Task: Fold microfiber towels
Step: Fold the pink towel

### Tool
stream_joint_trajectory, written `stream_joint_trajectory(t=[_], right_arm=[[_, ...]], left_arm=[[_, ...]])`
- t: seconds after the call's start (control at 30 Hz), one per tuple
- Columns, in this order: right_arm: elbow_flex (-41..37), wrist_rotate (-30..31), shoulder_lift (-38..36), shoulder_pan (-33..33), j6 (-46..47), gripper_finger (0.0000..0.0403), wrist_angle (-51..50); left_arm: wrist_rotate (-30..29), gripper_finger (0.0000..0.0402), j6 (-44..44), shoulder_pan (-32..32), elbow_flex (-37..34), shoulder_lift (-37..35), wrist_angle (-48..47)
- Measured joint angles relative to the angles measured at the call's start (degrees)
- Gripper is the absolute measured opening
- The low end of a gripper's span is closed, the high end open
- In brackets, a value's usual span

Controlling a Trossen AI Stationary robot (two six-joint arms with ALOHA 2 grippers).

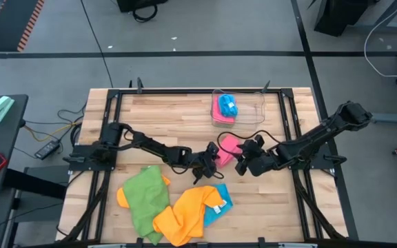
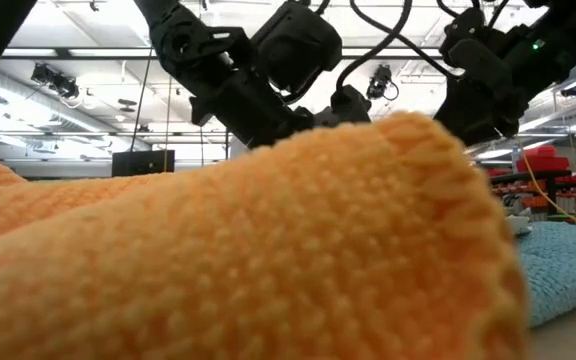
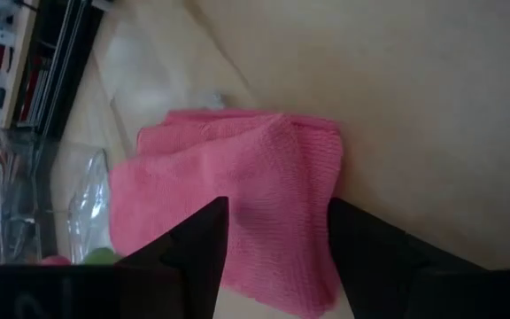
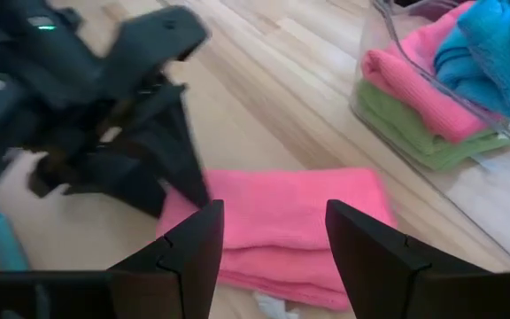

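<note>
High view, left to right. Lower left of the wooden plank table (image 1: 164, 117): a crumpled green microfiber towel (image 1: 145, 200) lies over the edge of an orange cloth. Just right of it, lower centre, a loose orange microfiber towel (image 1: 185, 215) lies in a heap, touching a sky-blue microfiber towel (image 1: 218, 207) at its right edge. In the low view the orange towel (image 2: 228, 240) fills most of the frame, with the blue one (image 2: 558, 265) at lower right.

Centre of frame: the left arm reaches in from the left; the left end effector (image 1: 211, 160) sits at the left edge of a folded pink microfiber towel (image 1: 228, 149), which lies flat on the table. Left wrist view: both dark fingers (image 3: 204, 244) stand apart over the pink towel (image 3: 264, 195), gripping nothing.

Right of centre: the right end effector (image 1: 242, 162) sits at the pink towel's right edge. Right wrist view: fingers (image 4: 191, 248) spread, empty, the pink towel (image 4: 282, 221) between and beyond them, the left end effector (image 4: 162, 168) at its far side.

Upper centre-right: a clear plastic tray (image 1: 253, 103) holds stacked folded towels, blue on pink on green (image 4: 441, 89).
</note>
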Motion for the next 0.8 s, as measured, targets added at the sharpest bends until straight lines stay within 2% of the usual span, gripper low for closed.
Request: stream_joint_trajectory(t=[0.2, 0.53, 0.7, 0.8], right_arm=[[0.04, 0.23, 0.94, 0.96, -0.11, 0.0209, 1.23], [0.02, 5.7, 12.1, -0.02, 0.14, 0.0209, 4.2], [0.03, 6.24, 12.46, -0.05, -0.13, 0.0209, 4.6], [0.02, 5.78, 12.93, -0.84, -1.83, 0.0209, 4.96]], left_arm=[[0.72, 0.0142, -0.13, 0.38, -0.06, 0.16, -0.75], [2.99, 0.0016, -2.4, 0.31, -0.17, 0.31, -1.01], [3.03, 0.0013, -3.04, -0.13, -0.17, -0.06, -1.65], [4.82, 0.0013, -3.65, -0.88, 0.94, -0.87, -6.69]])
